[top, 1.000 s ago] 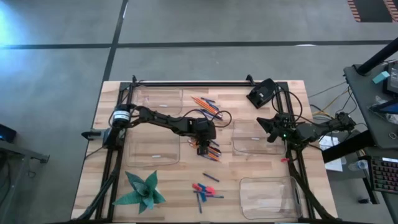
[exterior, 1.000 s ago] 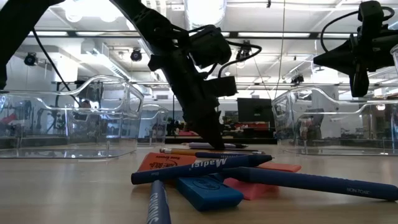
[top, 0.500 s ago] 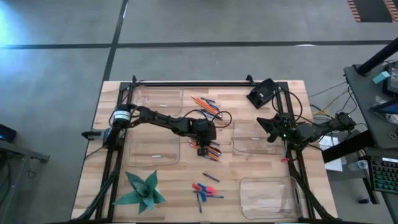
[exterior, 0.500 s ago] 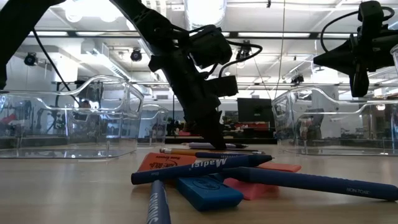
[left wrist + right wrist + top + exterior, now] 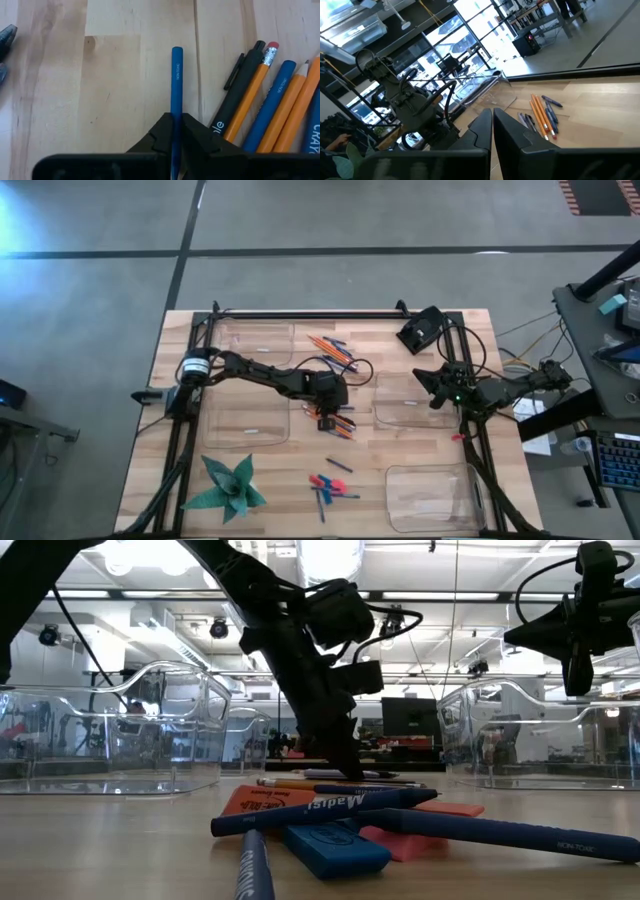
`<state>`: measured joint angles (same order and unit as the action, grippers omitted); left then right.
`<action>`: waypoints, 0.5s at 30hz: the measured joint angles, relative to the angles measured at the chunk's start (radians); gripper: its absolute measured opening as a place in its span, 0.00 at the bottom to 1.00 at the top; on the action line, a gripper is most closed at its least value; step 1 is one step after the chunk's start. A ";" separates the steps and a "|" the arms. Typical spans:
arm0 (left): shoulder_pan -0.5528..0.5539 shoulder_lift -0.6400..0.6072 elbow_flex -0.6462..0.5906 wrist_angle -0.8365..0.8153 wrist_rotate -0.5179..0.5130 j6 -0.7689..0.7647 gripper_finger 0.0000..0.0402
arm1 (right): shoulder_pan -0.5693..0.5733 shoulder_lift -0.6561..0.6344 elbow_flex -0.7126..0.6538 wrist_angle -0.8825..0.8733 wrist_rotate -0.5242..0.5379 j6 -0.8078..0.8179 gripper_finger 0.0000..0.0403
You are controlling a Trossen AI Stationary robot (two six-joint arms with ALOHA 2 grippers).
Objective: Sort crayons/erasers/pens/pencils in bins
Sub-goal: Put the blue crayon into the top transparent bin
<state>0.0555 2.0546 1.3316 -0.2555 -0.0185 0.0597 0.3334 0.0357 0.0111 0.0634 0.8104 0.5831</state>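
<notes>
My left gripper [image 5: 175, 122] is at the table's middle [image 5: 328, 418], shut on a thin blue stick [image 5: 176, 80]. Beside it on the wood lie a black pen [image 5: 240, 95], orange pencils [image 5: 250, 100] and another blue stick [image 5: 272, 105]. A second bunch of pencils [image 5: 330, 348] lies farther back. Erasers, a blue one [image 5: 335, 848] and a pink-red one [image 5: 420, 840], lie under blue pens [image 5: 330, 810] near the front [image 5: 325, 483]. Clear bins stand at the left [image 5: 245, 420], far left [image 5: 258, 340], right [image 5: 410, 402] and near right [image 5: 430, 495]. My right gripper [image 5: 492, 125] waits shut at the right edge [image 5: 430, 380]. My left gripper pinches the blue stick between its two fingers, one on each long side, near one end [image 5: 175, 111]. The fingers [image 5: 345, 765] slant down from the table's left, and the stick runs on ahead of them over the wood. Whether its free end [image 5: 177, 50] rests on the table, I cannot tell.
A green folded-paper plant [image 5: 228, 485] sits at the near left. A black box [image 5: 420, 330] lies at the far right. Bare wood shows between the middle pile and the near pile.
</notes>
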 joint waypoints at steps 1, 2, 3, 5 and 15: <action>0.000 -0.008 0.002 -0.004 -0.005 0.000 0.03 | 0.000 0.000 0.000 0.000 0.000 0.000 0.02; 0.000 -0.015 0.003 -0.008 -0.018 0.000 0.03 | 0.000 0.000 0.000 0.000 0.000 0.000 0.02; 0.003 -0.021 0.004 -0.008 -0.022 0.000 0.03 | 0.000 0.000 0.000 0.000 0.000 0.000 0.02; 0.005 -0.042 0.007 -0.002 -0.025 0.000 0.03 | 0.000 0.000 0.000 0.000 0.000 0.000 0.02; 0.004 -0.137 0.009 -0.012 -0.017 -0.003 0.03 | 0.000 0.000 0.000 0.000 0.000 0.000 0.02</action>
<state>0.0594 1.9178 1.3407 -0.2675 -0.0357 0.0565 0.3334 0.0357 0.0111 0.0631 0.8101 0.5832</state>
